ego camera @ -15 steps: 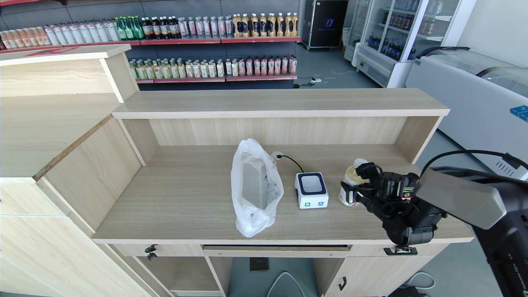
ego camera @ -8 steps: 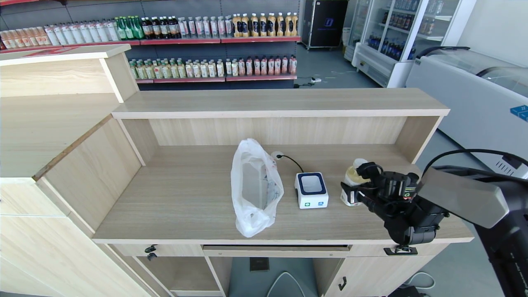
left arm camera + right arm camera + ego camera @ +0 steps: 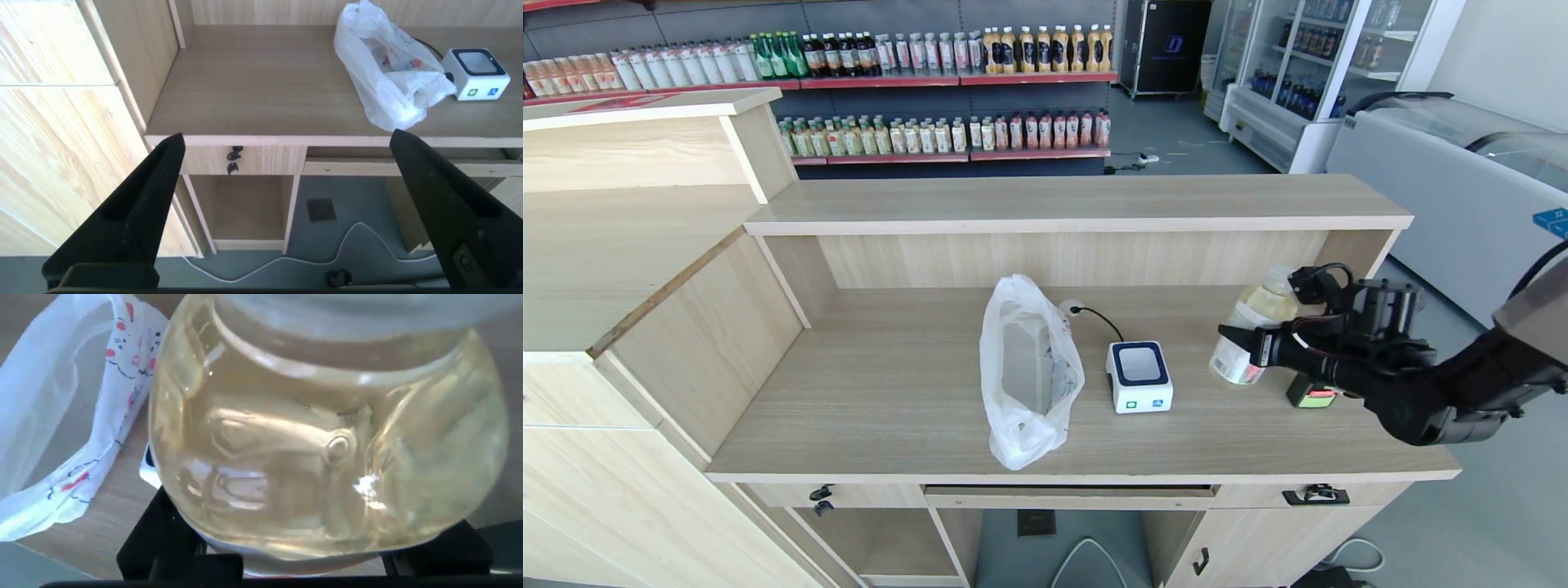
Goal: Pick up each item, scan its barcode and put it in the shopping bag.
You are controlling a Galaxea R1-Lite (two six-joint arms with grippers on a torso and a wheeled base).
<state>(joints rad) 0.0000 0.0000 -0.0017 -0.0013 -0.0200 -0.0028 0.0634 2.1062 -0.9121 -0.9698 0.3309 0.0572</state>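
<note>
Bottle (image 3: 1255,325), label print unreadable, clamped in right gripper (image 3: 1243,346) over counter (image 3: 890,392); left gripper (image 3: 286,145) spread open.

light wood table (image 3: 890,392), raised ledge along the back | white plastic shopping bag (image 3: 1025,376) slumped mid-table | small white scanner (image 3: 1139,376) just beside the bag | black cable (image 3: 1101,317) trailing off behind the scanner

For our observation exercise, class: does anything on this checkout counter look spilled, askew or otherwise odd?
Nothing spilled. The bottle is tilted, but only because the right end effector grips it. The shopping bag lies slumped beside the scanner.
</note>
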